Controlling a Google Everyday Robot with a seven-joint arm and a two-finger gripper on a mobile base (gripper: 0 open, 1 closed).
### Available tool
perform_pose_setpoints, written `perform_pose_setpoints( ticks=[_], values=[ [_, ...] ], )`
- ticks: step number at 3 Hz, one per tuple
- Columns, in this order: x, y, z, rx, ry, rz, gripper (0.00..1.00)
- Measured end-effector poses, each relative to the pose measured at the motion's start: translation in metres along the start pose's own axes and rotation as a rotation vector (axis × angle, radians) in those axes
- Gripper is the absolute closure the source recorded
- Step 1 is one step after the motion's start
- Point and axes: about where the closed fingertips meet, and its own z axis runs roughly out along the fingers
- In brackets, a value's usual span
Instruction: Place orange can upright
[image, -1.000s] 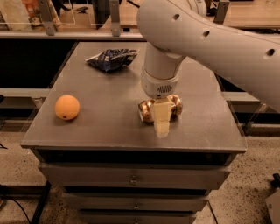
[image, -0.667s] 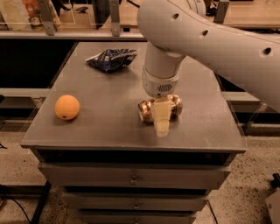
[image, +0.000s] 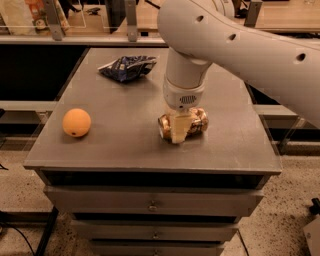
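The arm (image: 250, 47) comes in from the upper right, wrist pointing straight down; the tool (image: 178, 129) sits low at the orange can (image: 198, 122) — lying sideways on the counter (image: 125, 147). Whether it grips, I cannot tell.

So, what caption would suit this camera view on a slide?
Robot claw down over the orange can lying sideways on a grey cabinet top, plus an orange fruit and blue snack bag.

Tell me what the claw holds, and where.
Cannot tell: the claw sits over the middle of the can, which lies sideways on the table.
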Motion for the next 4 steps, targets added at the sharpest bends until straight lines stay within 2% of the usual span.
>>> perform_pose_setpoints(
  ticks=[3,4],
  values=[
    [0.0019,-0.0011,0.0014,-0.001,-0.004,0.013,0.99],
    [0.003,-0.0011,0.0015,0.0,-0.002,0.025,1.0]
  ],
)
